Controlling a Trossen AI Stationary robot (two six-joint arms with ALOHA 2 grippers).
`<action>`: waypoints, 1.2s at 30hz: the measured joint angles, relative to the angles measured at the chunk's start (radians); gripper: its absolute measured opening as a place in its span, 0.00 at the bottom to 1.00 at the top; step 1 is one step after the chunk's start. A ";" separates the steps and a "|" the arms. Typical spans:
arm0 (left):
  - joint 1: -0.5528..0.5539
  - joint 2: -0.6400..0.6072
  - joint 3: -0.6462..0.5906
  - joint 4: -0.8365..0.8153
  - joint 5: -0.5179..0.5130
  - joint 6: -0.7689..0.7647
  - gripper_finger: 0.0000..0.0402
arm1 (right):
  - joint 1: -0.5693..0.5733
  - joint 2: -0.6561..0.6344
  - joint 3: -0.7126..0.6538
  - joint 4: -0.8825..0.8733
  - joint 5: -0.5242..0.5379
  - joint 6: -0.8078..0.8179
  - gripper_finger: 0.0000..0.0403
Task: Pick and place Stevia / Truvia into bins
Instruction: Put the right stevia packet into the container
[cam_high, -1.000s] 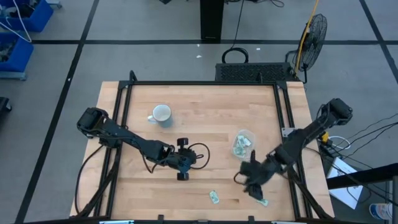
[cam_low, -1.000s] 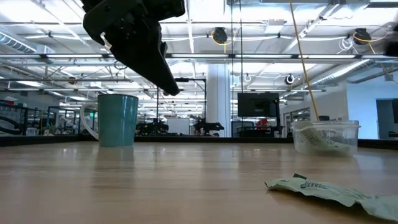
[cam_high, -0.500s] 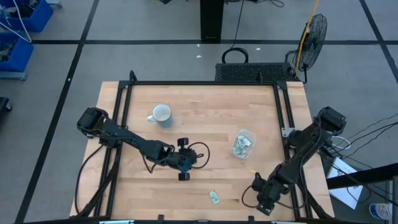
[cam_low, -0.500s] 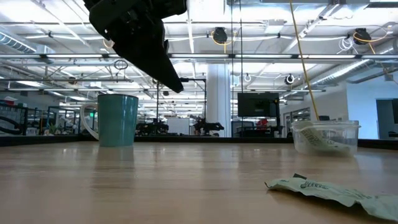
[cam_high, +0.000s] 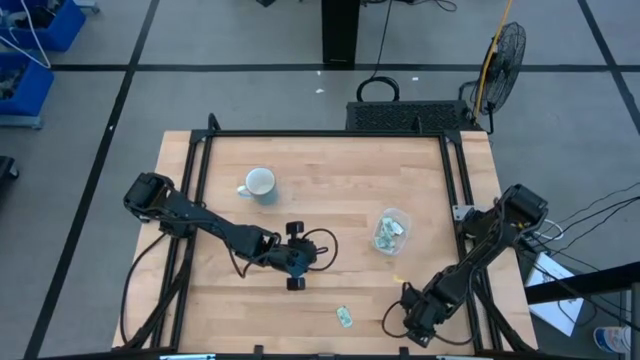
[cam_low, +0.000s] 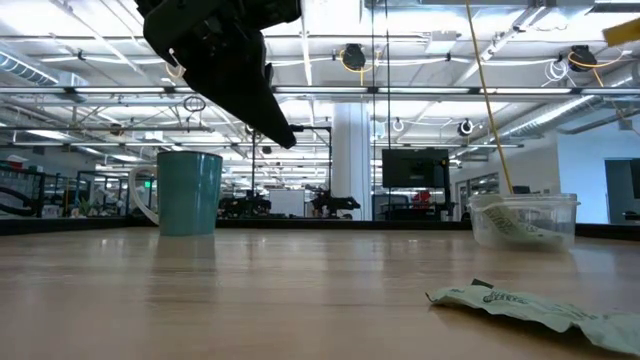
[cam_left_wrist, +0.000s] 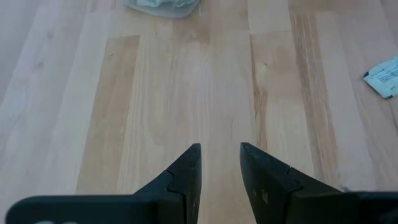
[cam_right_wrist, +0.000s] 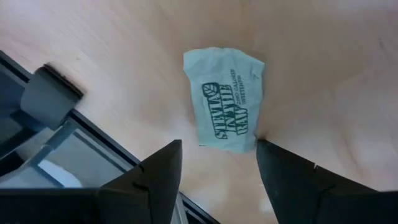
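the right gripper (cam_right_wrist: 217, 163) is held half open over a stevia packet (cam_right_wrist: 226, 108) lying flat at the table's front right edge, while the left gripper (cam_left_wrist: 219, 162) is parked slightly parted mid-table, near the clear bin (cam_high: 391, 231).

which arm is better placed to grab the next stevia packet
The right. Its tool is open near the table's front right corner, with a Stevia packet lying flat just beyond the fingertips. The left tool waits open near mid-table, with bare wood ahead of it and the other packet off to one side.
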 joint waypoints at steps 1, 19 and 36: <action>0.000 0.000 0.000 0.000 0.000 0.001 0.29 | 0.001 0.004 0.000 0.000 0.000 0.001 0.50; 0.008 0.000 0.000 0.014 0.000 -0.004 0.29 | 0.004 0.011 -0.005 0.007 0.081 0.050 0.31; 0.043 0.000 0.000 0.014 0.000 0.003 0.29 | -0.001 -0.014 -0.006 0.063 0.122 0.086 0.01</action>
